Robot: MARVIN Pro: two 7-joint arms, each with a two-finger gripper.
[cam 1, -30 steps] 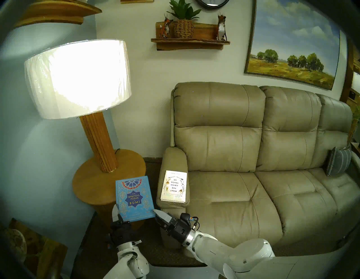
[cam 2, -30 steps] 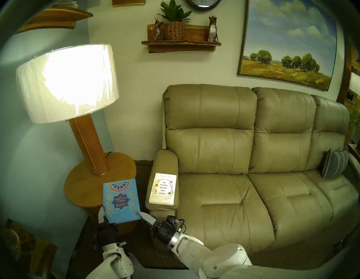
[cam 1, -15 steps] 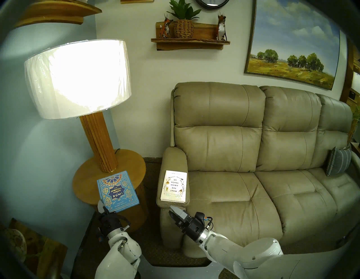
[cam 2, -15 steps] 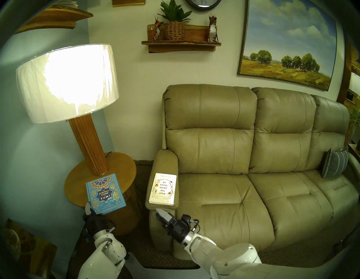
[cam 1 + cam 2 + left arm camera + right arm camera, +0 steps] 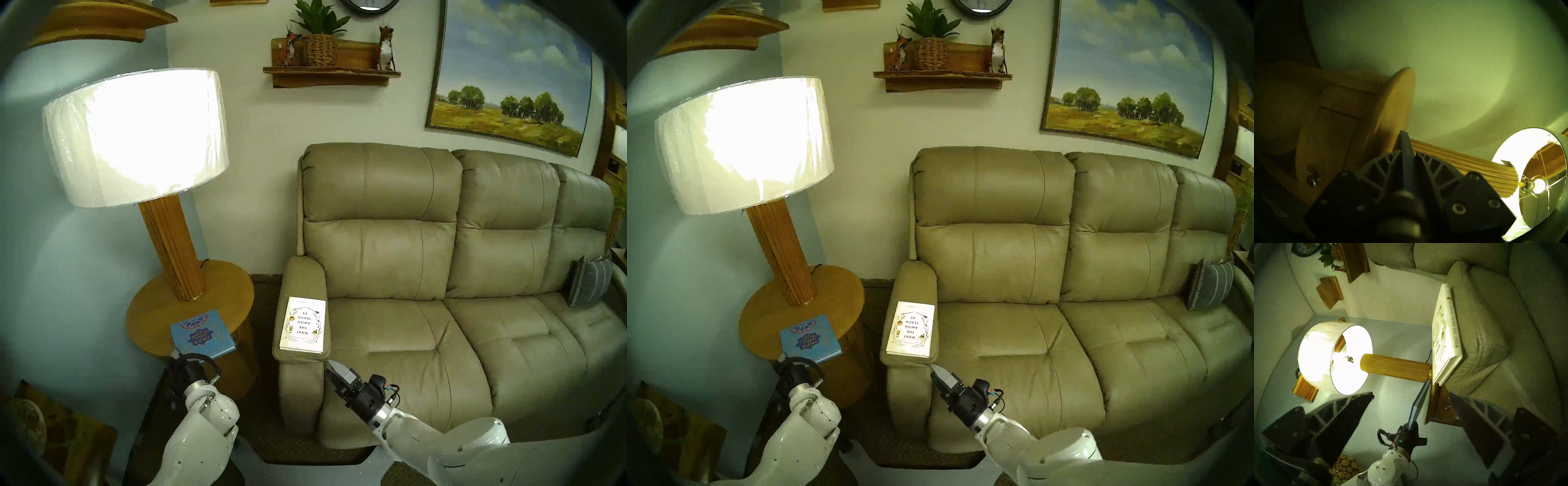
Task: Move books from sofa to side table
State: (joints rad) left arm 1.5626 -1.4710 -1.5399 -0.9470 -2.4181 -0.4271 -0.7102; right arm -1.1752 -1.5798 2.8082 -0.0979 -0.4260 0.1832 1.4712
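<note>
Left pincer (image 5: 183,357) clamped on blue book (image 5: 202,334) over side table (image 5: 152,312).

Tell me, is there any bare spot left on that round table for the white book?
Yes. The table is bare along its left edge and on the right between the lamp post and blue book. The near edge is crowded: that book overhangs it, gripped by the left gripper.

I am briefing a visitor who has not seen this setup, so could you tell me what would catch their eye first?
The glowing lamp on the round side table dominates. Below it, the left gripper holds the blue book at the table's front edge, while the white book lies on the sofa armrest.
</note>
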